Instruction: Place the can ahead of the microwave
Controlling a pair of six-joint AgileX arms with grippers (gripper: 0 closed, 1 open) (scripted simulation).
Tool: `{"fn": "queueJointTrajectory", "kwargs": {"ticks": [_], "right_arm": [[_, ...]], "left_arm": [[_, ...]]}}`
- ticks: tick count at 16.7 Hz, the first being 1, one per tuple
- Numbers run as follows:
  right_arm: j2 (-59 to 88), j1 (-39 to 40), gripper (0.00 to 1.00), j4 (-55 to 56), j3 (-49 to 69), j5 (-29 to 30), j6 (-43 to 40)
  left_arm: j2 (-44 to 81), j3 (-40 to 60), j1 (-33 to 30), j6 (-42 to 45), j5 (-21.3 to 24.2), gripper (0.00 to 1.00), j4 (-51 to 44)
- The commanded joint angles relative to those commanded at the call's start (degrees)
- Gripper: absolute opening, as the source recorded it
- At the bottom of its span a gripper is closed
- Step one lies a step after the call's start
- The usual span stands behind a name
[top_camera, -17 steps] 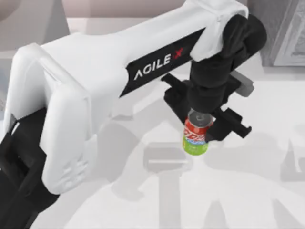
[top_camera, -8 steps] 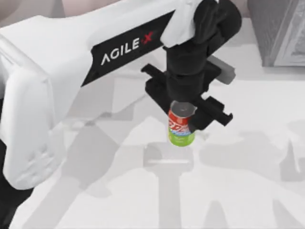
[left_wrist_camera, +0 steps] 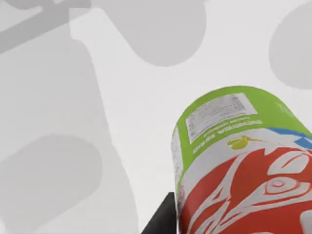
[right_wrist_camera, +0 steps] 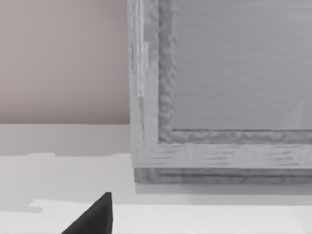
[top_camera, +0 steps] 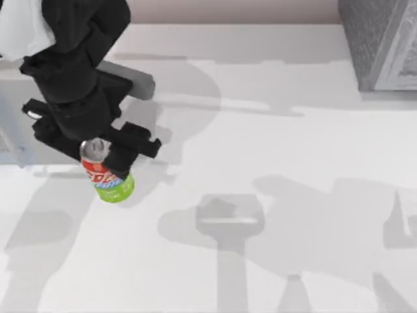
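A bare rendered test bench, not a lived-in room: a plain white surface (top_camera: 273,150) under flat light, a blank pinkish wall (right_wrist_camera: 63,58) behind it, and one speckled grey box (top_camera: 378,39) standing at the far right corner.

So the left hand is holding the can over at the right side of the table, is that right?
Not quite. The left hand does hold the can, but at the left side of the table, not the right. The top view shows it there, and the left wrist view shows the can gripped above the bare tabletop.
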Motion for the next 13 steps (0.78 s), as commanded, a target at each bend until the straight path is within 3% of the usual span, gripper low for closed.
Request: {"fn": "queueJointTrajectory", "kwargs": {"ticks": [4, 7, 13], "right_arm": [[0.0, 0.0, 1.00, 0.0, 0.0, 0.0, 0.0], [0.0, 0.0, 1.00, 0.0, 0.0, 0.0, 0.0], [0.0, 0.0, 1.00, 0.0, 0.0, 0.0, 0.0]], "left_arm": [[-13.6, -17.9, 13.8, 0.0, -0.9, 0.00, 1.9], [-19.7, -26.1, 21.8, -0.9, -2.7, 0.00, 3.0], [-22.2, -29.2, 25.1, -1.5, -3.8, 0.00, 3.8]]}}
